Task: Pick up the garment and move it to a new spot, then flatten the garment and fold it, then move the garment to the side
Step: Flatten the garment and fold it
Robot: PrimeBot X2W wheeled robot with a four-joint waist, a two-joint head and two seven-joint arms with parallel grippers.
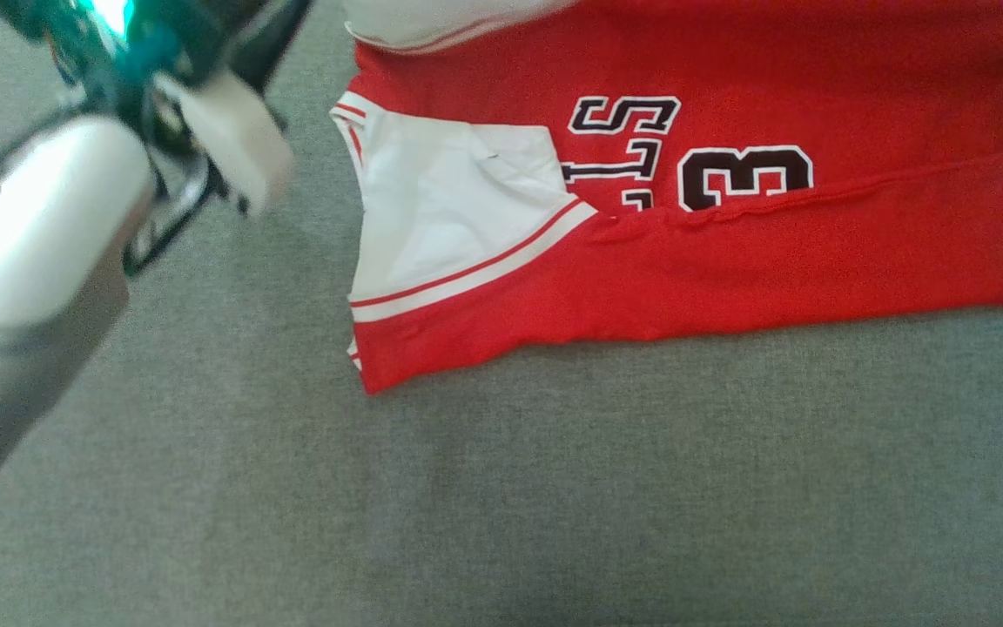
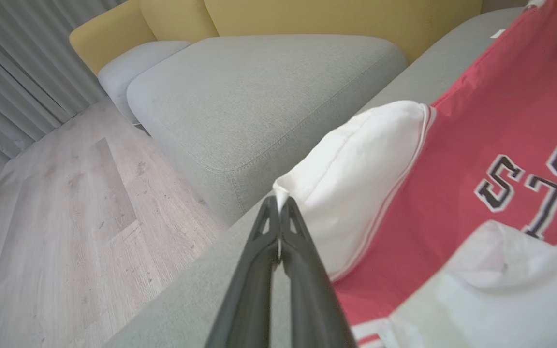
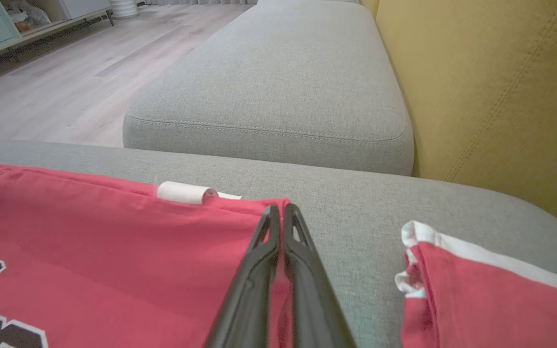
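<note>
The garment (image 1: 815, 261) is a red jersey with white sleeves and black lettering, lying on a grey cushion with its near edge folded up over the print. One white sleeve (image 1: 449, 200) lies flat at its left end. In the left wrist view my left gripper (image 2: 278, 203) is shut on the tip of the other white sleeve (image 2: 356, 174), which is lifted and puffed up. In the right wrist view my right gripper (image 3: 281, 210) is shut on a red corner of the garment (image 3: 114, 241), held taut. My left arm (image 1: 31, 218) shows blurred at the upper left of the head view.
The grey cushion (image 1: 467, 505) stretches bare toward me. A second grey seat (image 2: 259, 96) adjoins it, with a yellow backrest (image 3: 501, 72) behind. Wood floor (image 2: 41, 217) lies beyond the cushion's edge. A small white roll (image 3: 184, 192) sits at the garment's far edge.
</note>
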